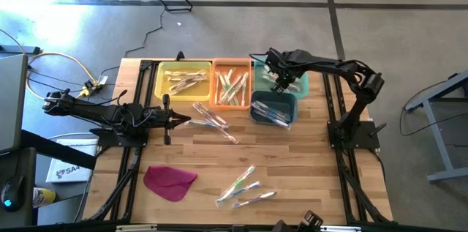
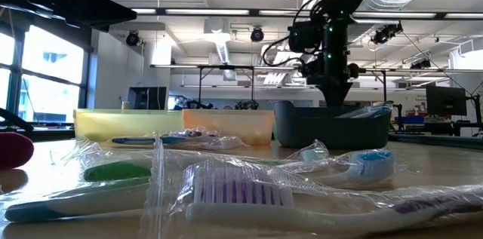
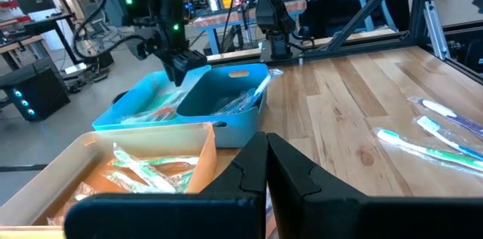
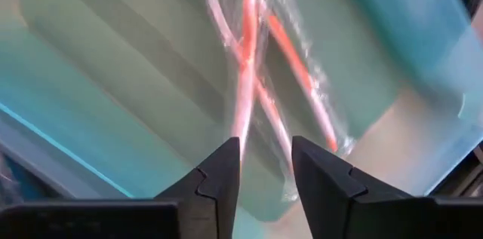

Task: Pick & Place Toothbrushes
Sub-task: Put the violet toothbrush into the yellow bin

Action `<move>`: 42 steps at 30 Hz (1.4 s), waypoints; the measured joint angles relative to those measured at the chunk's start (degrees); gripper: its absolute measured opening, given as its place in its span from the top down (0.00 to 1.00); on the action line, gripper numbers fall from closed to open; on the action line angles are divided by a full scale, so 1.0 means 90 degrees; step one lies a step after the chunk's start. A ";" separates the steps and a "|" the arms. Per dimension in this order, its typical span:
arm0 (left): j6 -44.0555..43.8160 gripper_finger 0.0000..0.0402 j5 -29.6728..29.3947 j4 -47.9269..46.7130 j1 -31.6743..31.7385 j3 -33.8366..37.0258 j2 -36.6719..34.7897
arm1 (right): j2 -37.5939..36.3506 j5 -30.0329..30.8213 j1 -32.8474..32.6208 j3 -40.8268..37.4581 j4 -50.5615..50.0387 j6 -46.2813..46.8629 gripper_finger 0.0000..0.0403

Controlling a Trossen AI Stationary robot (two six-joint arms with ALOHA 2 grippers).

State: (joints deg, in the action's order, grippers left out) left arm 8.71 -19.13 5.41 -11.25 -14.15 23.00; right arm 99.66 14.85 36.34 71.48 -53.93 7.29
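My right gripper (image 4: pixel 264 167) hangs open, pointing steeply down, over the pale teal bin (image 4: pixel 113 96) at the table's far right (image 1: pixel 301 84). Under it, wrapped orange and pink toothbrushes (image 4: pixel 249 65) lie crossed on the bin's floor, clear of the fingers. More wrapped toothbrushes lie loose at mid-table (image 1: pixel 213 121) and near the front edge (image 1: pixel 245 186). My left gripper (image 3: pixel 266 165) waits shut and level at the table's left (image 1: pixel 183 121), holding nothing.
A yellow bin (image 1: pixel 183 80), an orange bin (image 1: pixel 231 82) and a dark blue bin (image 1: pixel 273 107), each holding wrapped toothbrushes, stand along the far side beside the teal one. A flat magenta cloth piece (image 1: pixel 170 181) lies near the front left. Bare wood lies at the right front.
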 joint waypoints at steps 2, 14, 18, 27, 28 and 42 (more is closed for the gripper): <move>0.0000 1.00 -0.0001 -0.0002 0.0000 0.0000 0.0002 | 0.0000 -0.0038 0.0002 0.0094 0.0007 0.0000 0.71; 0.0000 1.00 -0.0001 -0.0001 0.0000 0.0000 0.0000 | 0.0000 -0.0365 -0.0347 0.0349 -0.0222 0.0124 0.71; 0.0000 1.00 -0.0001 -0.0002 0.0000 0.0000 0.0000 | 0.0000 -0.0327 -0.0545 0.0598 -0.0432 0.0187 0.71; 0.0107 1.00 -0.0001 0.0000 0.0000 0.0000 0.0001 | -0.0002 -0.0674 -0.1087 0.1668 -0.0561 0.1518 0.71; 0.0165 1.00 -0.0001 0.0000 0.0000 0.0000 0.0001 | -0.0002 -0.0813 -0.1182 0.1760 -0.0476 0.1725 0.71; 0.0192 1.00 -0.0001 0.0000 0.0000 0.0000 0.0002 | -0.0010 -0.1827 -0.2954 0.1888 0.3091 0.2552 0.71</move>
State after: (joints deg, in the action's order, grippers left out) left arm 10.44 -19.14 5.41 -11.25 -14.15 23.03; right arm 99.57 -1.59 9.75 88.47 -26.11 30.26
